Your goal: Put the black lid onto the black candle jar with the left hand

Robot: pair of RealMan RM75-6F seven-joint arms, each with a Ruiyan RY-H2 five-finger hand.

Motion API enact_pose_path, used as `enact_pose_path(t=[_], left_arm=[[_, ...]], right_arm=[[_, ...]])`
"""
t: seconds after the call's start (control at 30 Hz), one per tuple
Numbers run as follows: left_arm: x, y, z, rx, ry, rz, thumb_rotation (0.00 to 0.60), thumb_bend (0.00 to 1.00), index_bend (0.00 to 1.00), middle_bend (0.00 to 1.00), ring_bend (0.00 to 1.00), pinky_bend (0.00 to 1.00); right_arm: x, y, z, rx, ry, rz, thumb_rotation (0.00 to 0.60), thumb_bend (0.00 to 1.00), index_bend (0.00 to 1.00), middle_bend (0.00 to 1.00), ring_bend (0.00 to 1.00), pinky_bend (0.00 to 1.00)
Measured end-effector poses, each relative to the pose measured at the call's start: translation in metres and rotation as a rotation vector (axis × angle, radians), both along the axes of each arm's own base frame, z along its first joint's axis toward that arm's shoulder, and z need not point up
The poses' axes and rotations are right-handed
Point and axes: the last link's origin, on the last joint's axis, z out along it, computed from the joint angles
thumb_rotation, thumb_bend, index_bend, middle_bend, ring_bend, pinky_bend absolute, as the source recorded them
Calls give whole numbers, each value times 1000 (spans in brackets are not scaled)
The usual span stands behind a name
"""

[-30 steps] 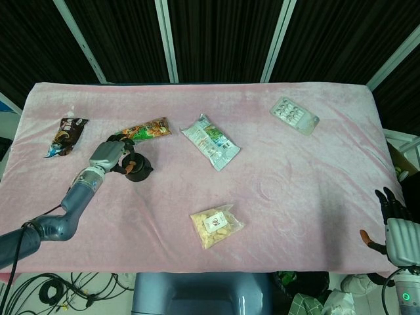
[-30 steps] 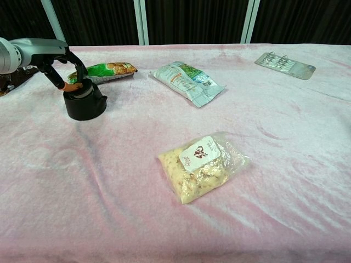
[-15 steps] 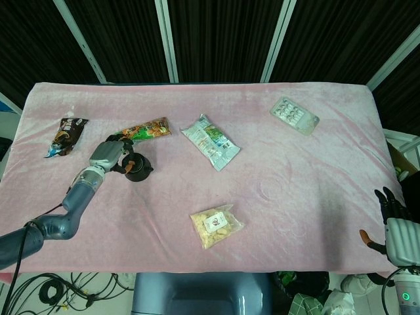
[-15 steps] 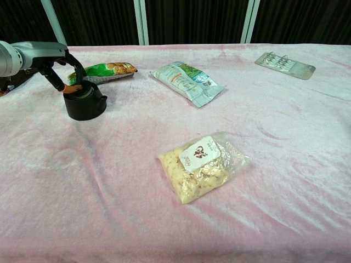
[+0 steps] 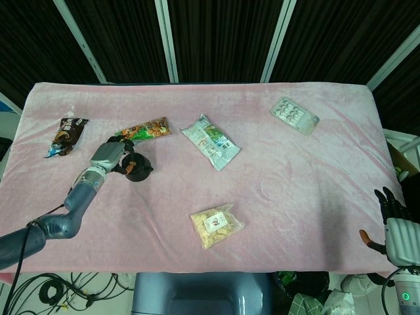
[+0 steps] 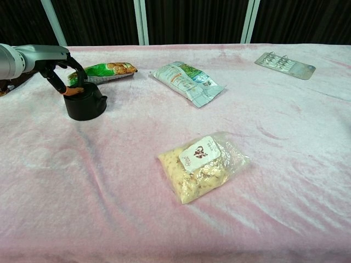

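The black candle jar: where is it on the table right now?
The black candle jar stands on the left of the pink cloth in both views, just in front of the green snack packet, with the left hand over its top.

left robot hand (image 6: 57, 68) fingertips on black lid (image 6: 82, 92), atop black candle jar (image 6: 85, 106)

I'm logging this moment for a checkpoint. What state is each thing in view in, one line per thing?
black candle jar: upright on the pink cloth, black lid resting on top.
left hand: fingers on the lid.
right hand: off the table's edge, holding nothing.
green snack bag: flat, sealed.
white-green pouch: flat.
clear snack bag: flat, full.
blister pack: flat.
brown packet: flat.
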Motion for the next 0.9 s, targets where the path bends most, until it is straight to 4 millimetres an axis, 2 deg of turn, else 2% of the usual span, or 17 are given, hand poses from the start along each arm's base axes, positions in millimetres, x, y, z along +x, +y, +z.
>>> enact_pose_path(t=[0.17,0.3,0.57,0.9], left_arm=[[0,-1,-1,-18,6,6,600,285,217,98,0,0],[0,-2,1,-36,13,16,600,256,107,61,0,0],[15,-4,11,-12,-34,0,600,251,63,47,0,0],[45,-17,49,103,-109,-122,600,251,68,47,0,0]], right_arm=[[0,0,0,0,-1,-1,600,177,0,25,137,191],[0,0,-1,2,0,0,600,176,0,25,137,191],[1,0,-1,2,-2,1,600,177,0,25,137,191],[1,1,-1,2,-5,2,600,176,0,25,137,191]])
